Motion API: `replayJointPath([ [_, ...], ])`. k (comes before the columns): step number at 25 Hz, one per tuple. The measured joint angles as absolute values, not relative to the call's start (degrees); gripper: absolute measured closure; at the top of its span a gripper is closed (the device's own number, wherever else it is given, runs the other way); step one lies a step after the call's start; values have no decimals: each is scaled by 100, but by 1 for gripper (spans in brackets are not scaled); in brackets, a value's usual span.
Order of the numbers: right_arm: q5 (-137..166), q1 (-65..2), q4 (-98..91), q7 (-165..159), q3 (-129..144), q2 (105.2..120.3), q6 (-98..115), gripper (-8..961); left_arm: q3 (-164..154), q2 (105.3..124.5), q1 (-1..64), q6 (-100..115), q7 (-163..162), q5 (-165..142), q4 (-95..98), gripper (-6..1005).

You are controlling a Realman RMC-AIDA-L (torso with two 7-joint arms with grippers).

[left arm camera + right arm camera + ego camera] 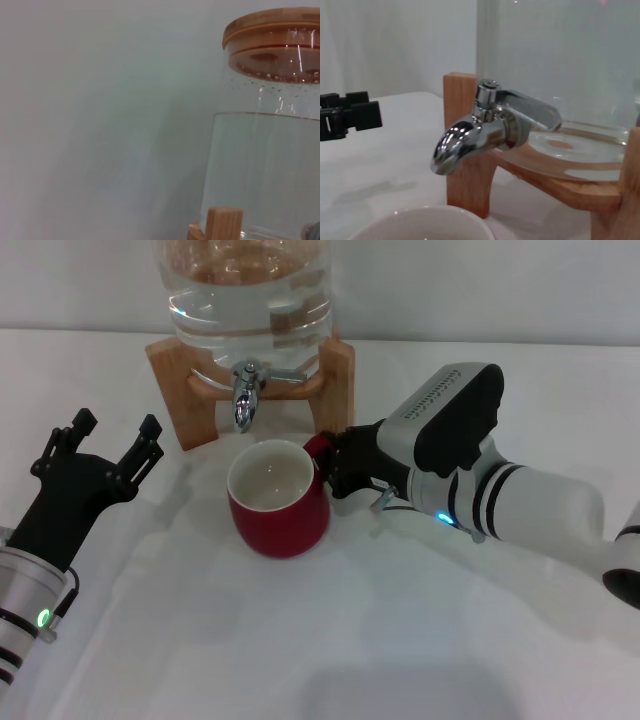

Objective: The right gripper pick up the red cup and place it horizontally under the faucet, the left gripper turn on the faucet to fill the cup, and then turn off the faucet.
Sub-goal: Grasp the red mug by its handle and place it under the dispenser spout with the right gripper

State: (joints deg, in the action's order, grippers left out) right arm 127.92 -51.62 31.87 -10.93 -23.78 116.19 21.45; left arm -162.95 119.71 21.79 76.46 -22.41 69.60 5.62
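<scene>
The red cup (278, 502) stands upright on the white table, white inside showing, just in front of and below the faucet (245, 392). My right gripper (334, 466) is at the cup's right side, shut on its red handle. In the right wrist view the chrome faucet (479, 136) hangs above the cup's white rim (420, 223), with its lever pointing sideways to the right, across the jar's front. My left gripper (115, 432) is open, left of the wooden stand and apart from the faucet. Its black fingertips (350, 116) show far off in the right wrist view.
A glass water jar (250, 290) sits on a wooden stand (180, 390) at the table's back edge. The left wrist view shows the jar's wooden lid (272, 30) and one stand post (223, 222) against a plain wall.
</scene>
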Motion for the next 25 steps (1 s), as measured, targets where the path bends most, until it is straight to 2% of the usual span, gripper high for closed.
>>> replayJointPath([
  [25,12796,-5086,3103,-1085,-2417,11619,2366,827,-16286,11951,2149,7593,-2232,7251,472,118],
])
